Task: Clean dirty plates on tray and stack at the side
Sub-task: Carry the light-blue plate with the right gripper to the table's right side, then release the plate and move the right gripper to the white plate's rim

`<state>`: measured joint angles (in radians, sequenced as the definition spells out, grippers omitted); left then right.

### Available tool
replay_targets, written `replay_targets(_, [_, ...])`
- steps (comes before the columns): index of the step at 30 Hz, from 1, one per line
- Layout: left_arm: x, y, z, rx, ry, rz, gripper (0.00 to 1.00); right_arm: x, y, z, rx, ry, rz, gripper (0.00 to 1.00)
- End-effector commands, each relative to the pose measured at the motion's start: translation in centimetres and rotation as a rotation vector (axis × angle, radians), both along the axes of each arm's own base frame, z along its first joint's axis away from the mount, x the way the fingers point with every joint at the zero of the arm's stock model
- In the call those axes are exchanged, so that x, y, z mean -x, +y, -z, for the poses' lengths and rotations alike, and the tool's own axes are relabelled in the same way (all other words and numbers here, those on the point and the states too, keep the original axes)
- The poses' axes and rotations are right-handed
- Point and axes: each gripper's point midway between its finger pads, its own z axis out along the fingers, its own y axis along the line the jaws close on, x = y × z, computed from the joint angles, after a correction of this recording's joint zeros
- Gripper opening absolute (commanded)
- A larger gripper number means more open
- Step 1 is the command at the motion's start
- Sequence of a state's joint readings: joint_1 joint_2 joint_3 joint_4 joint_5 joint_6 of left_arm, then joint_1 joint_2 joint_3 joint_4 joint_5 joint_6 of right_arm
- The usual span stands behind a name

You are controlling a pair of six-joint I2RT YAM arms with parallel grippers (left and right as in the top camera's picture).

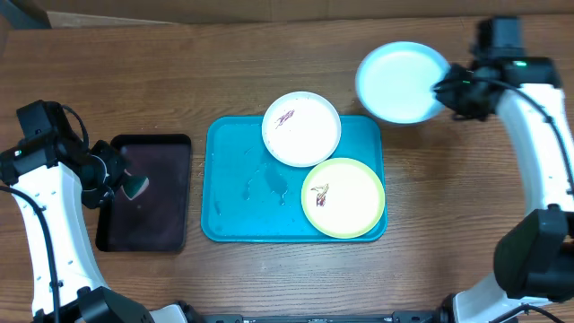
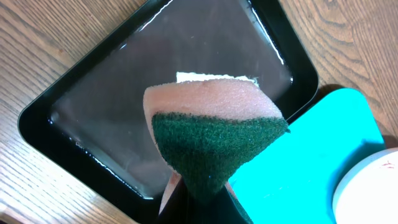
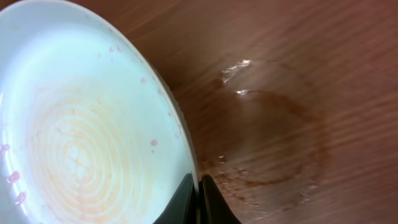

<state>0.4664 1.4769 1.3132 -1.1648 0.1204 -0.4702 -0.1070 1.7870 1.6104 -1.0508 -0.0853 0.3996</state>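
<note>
While pinching the sponge [image 2: 211, 134] over the dark tray [image 1: 143, 242] with the left tool [image 2: 198, 208], risks dripping across the surface [image 1: 108, 72] on any swing toward the turquoise tray [image 1: 233, 206], home to the smeared yellow-green plate [image 1: 345, 199], near, and smeared white plate [image 1: 302, 128] beyond. Farthest, clamps the pale blue plate [image 1: 401, 81] by its wet rim in the right tool [image 3: 200, 199], off the tray; could slip from so thin a hold. Reaches inward on the left, wrist tipped down; stretches forward on the right, wrist turned inward.

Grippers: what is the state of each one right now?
Left gripper: shut on the sponge.
Right gripper: shut on the pale blue plate, at its rim.
</note>
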Motion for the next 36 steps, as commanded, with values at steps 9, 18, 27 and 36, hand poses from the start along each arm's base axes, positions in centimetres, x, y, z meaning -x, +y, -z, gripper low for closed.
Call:
replay_targets(9, [-0.1, -0.2, 0.2, 0.007, -0.002, 0.019, 0.04, 2.6, -4.2, 8.2, -0.060, 0.045, 0.133, 0.04])
replay_targets(18, [-0.2, -0.2, 0.5, 0.005, -0.005, 0.019, 0.04, 3.1, -3.5, 9.2, -0.079, 0.057, 0.118, 0.67])
replay_targets(27, [-0.3, -0.2, 0.5, 0.003, -0.009, 0.020, 0.04, 0.6, 9.7, 6.4, -0.292, -0.117, -0.364, 0.71])
replay_targets(36, [-0.3, -0.2, 0.5, 0.003, -0.008, 0.026, 0.04, 0.2, 15.4, 8.3, -0.015, -0.095, -0.111, 0.68])
